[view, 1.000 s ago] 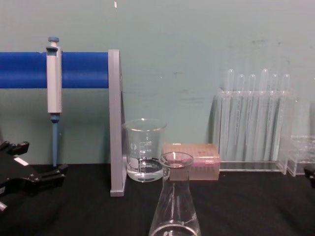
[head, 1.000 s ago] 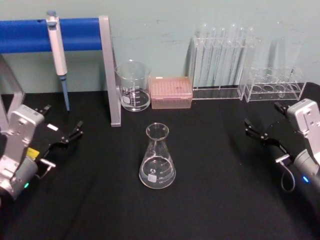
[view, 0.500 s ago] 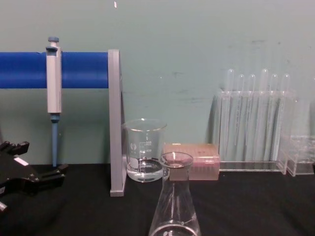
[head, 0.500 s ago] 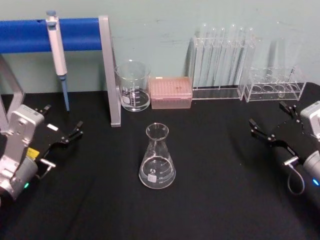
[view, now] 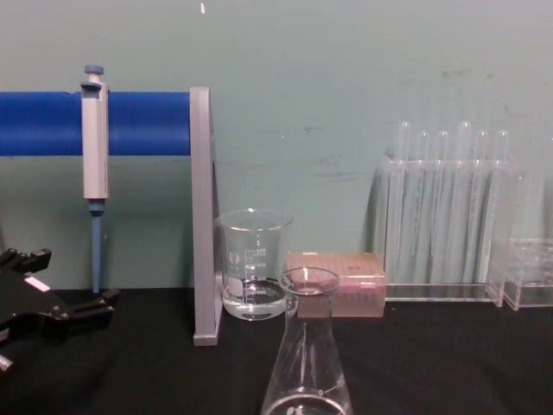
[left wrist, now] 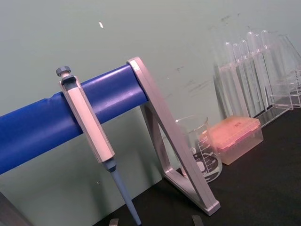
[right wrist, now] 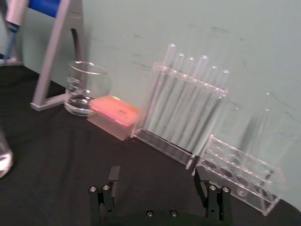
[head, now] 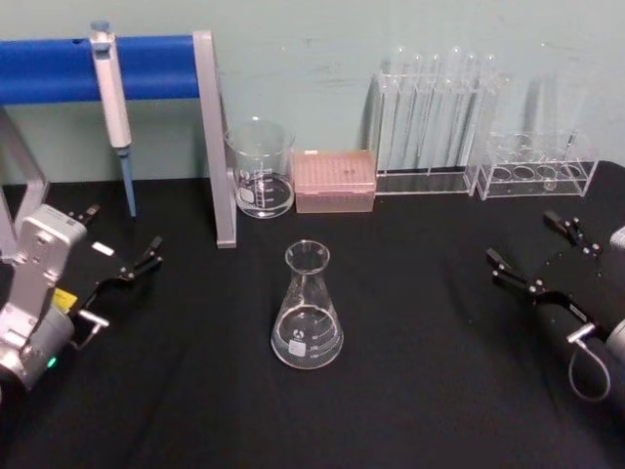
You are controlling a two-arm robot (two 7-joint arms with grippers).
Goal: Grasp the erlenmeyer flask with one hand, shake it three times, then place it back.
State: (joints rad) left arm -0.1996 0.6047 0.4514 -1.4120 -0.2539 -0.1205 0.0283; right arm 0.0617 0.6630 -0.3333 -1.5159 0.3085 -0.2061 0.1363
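two tools hang low over the black table (head: 410,391), one at each side, both spread wide with nothing between the fingers. the left tool (head: 122,233) sits at the robot's left edge, its tips pointing inward, and the chest view catches it at the lower left (view: 60,285). the right tool (head: 520,237) sits at the far right, well apart from the glassware; its wrist view shows the two black fingers parted above the bare cloth (right wrist: 156,181).

between them, near the middle of the table, the erlenmeyer flask (head: 308,313) stands upright on its wide base, touched by neither tool.

farther back, a glass beaker (head: 260,168) stands just beside a pink pipette tip box (head: 334,180). to the right are a clear rack of test tubes (head: 435,117) and a lower clear rack (head: 535,166). at the back left, a pipette (head: 112,93) hangs from a blue-barred stand (head: 156,66).
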